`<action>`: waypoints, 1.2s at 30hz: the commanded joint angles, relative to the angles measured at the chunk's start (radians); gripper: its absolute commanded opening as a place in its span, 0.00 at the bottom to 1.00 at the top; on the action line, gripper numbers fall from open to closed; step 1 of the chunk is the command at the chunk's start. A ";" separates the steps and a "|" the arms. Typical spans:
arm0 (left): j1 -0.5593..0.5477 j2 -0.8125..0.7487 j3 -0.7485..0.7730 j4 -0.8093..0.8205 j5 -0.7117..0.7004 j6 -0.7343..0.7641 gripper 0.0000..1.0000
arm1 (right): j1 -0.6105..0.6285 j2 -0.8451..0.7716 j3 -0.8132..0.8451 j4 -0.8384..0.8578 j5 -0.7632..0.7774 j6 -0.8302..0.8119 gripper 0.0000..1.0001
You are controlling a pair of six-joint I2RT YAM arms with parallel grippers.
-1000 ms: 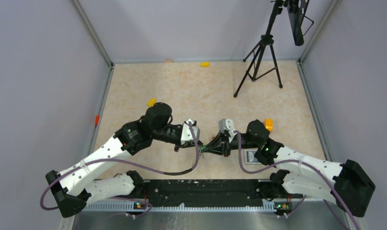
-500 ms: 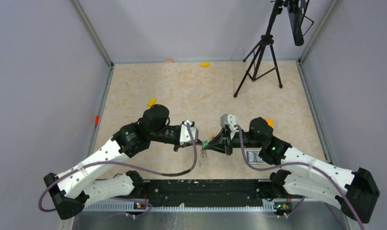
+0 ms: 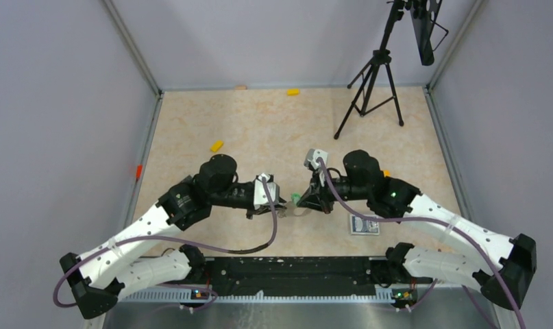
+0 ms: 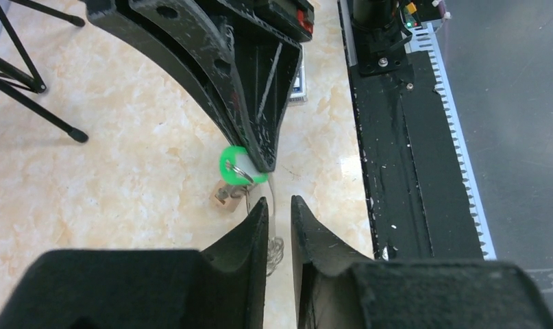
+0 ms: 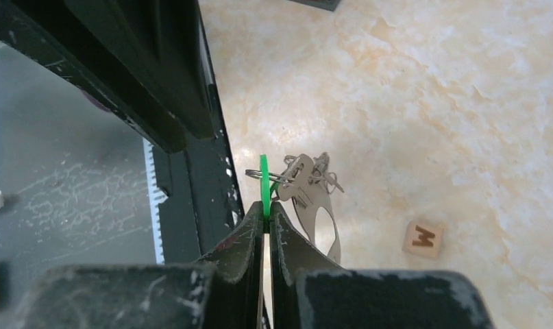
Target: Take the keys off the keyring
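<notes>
Your right pincer (image 5: 265,211) pinches the green key (image 5: 264,179) by its flat round head; the thin grey keyring (image 5: 319,214) hangs just beside it. Your left pincer (image 4: 277,205) is narrow, empty and just short of the keyring.

Bright green key (image 5: 264,179), dull grey keyring (image 5: 306,195), brown cube (image 5: 423,238) with a dark letter, beige marbled table (image 5: 397,103)

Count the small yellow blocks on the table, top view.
3. One small yellow block lies left of centre beyond the left arm, one by the far wall, one shows only a sliver behind the right arm. More may hide under the arms.
</notes>
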 commanded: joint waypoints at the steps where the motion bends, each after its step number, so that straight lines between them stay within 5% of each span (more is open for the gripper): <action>1: -0.001 -0.042 -0.027 0.067 -0.022 -0.031 0.26 | 0.009 -0.003 0.120 -0.193 0.086 -0.056 0.00; 7: -0.001 -0.084 -0.086 0.141 -0.064 -0.058 0.47 | 0.008 -0.003 0.190 -0.317 0.157 -0.128 0.00; 12: -0.001 -0.106 -0.178 0.313 -0.048 -0.111 0.52 | 0.008 -0.008 0.210 -0.352 0.150 -0.195 0.00; 18: -0.002 -0.108 -0.279 0.508 0.013 -0.180 0.52 | 0.009 -0.039 0.197 -0.325 0.037 -0.291 0.00; 36: -0.003 -0.021 -0.338 0.639 0.087 -0.233 0.47 | 0.009 -0.049 0.198 -0.236 -0.021 -0.302 0.00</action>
